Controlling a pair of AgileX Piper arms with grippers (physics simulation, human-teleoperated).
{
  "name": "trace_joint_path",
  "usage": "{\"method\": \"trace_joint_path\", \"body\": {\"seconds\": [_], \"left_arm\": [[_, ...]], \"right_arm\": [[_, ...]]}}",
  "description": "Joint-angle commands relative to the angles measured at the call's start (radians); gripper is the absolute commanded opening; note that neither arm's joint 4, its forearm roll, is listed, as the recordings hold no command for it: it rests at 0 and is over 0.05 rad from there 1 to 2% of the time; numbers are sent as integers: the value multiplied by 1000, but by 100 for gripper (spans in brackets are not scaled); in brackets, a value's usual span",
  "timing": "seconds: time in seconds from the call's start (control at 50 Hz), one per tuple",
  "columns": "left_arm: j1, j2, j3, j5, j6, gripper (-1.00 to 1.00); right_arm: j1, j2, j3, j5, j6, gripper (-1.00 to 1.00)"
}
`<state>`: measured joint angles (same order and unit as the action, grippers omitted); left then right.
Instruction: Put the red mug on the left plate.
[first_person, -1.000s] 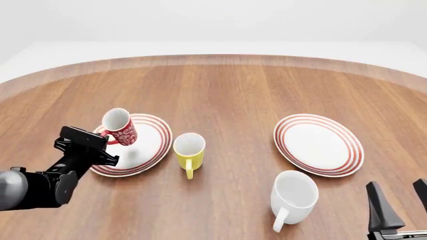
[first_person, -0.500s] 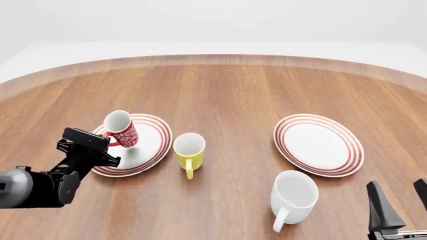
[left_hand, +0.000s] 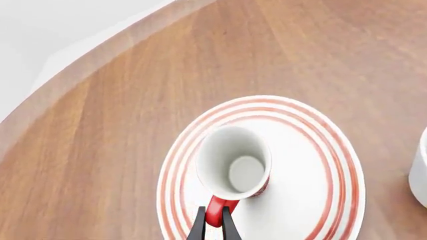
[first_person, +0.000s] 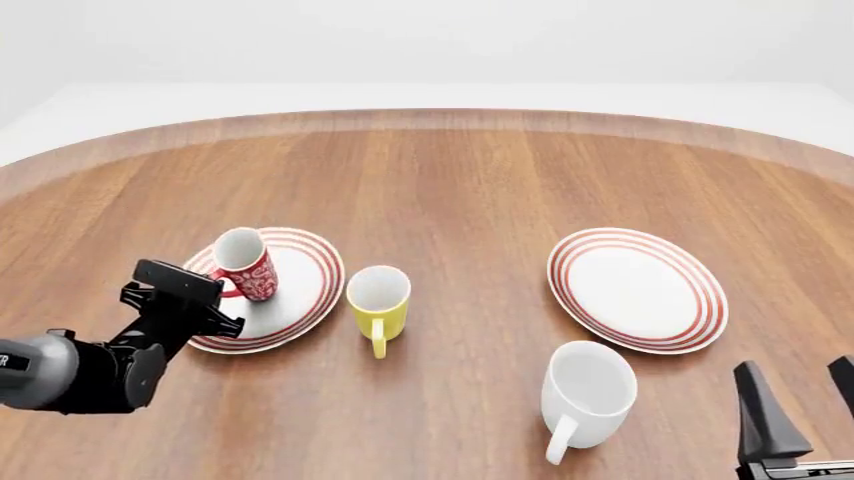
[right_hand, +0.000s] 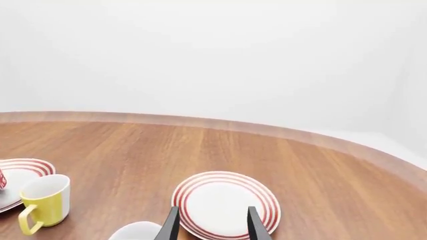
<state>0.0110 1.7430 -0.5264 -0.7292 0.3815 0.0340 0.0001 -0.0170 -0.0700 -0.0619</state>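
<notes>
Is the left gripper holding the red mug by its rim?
No, the left gripper is closed on the red mug at its handle.

Mug (first_person: 246, 263) — red outside with a white floral pattern, plain white inside, red loop handle.
Left plate (first_person: 310, 272) — white, ringed with thin red concentric lines near the rim.
Right plate (first_person: 638, 289) — white with the same thin red rings.
Yellow mug (first_person: 379, 304) — yellow body and handle, pale inside.
Large mug (first_person: 586, 394) — plain white all over, handle included.
Table (first_person: 481, 180) — warm brown wood grain with a lighter brown edge band.
Left gripper (left_hand: 214, 226) — black fingers.
Right gripper (right_hand: 212, 222) — black fingers.
Background — plain white.
</notes>
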Motion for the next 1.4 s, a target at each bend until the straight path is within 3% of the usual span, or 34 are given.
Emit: {"method": "trace_joint_path", "body": {"seconds": [0.02,0.04,0.72,1.4], "left_arm": [[6,16,-11,-2,4,-100],[5,18,-12,-1,4,100],[-11,-45,38,6,-27,100],[-110,-176,145,-5,-101,100]], "right_arm": [[1,0,1,-4,0,100],[1,0,1,-4,0,100],[-1,0,-9,5,-4,100],[-3,0,10,1,-4,100]]}}
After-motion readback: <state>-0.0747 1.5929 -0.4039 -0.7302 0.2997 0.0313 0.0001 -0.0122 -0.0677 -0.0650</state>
